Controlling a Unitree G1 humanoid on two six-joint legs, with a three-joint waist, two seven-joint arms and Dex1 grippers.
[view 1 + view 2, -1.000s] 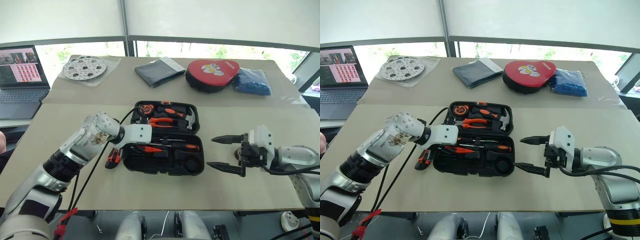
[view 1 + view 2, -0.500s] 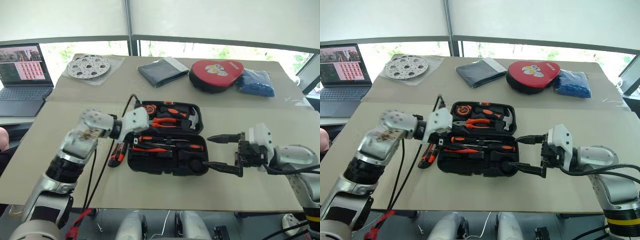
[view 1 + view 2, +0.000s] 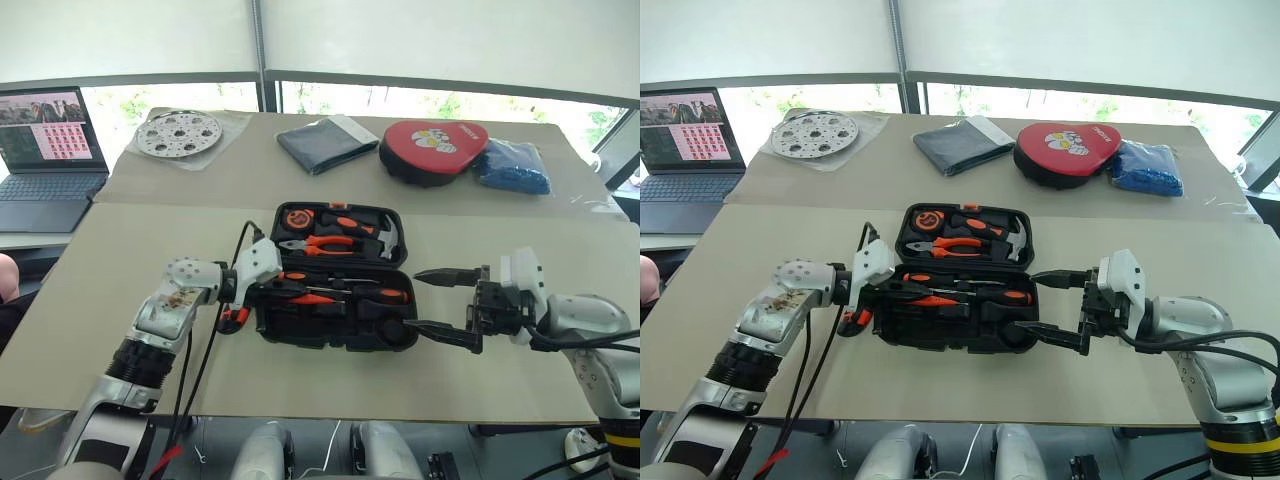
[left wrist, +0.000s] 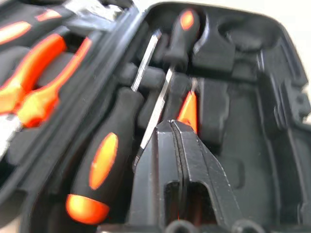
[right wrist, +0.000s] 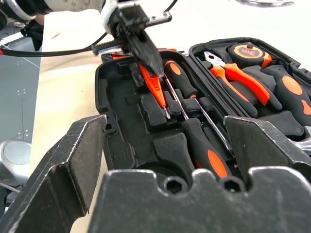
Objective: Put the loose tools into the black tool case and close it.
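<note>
writing: none legible | black tool case (image 3: 340, 335) lay open, orange-handled tools seated | left gripper (image 5: 146, 53) pressed together over slim orange tool (image 5: 154, 87) | right gripper (image 3: 440, 302) spread beside case

I cannot tell whether the left gripper (image 5: 146, 53), fingers pressed together, touches the slim orange tool (image 5: 154, 86); in the left wrist view its fingers (image 4: 182, 170) cover most of that tool. The utility knife (image 3: 234, 316) lies largely hidden behind the left arm beside the black tool case (image 3: 335, 338). The right gripper (image 3: 440, 301) reaches the case's right end in the head views. The laptop (image 3: 45, 165) is cut off by the frame edge. I cannot read the red pad (image 3: 432, 150) lettering.
</note>
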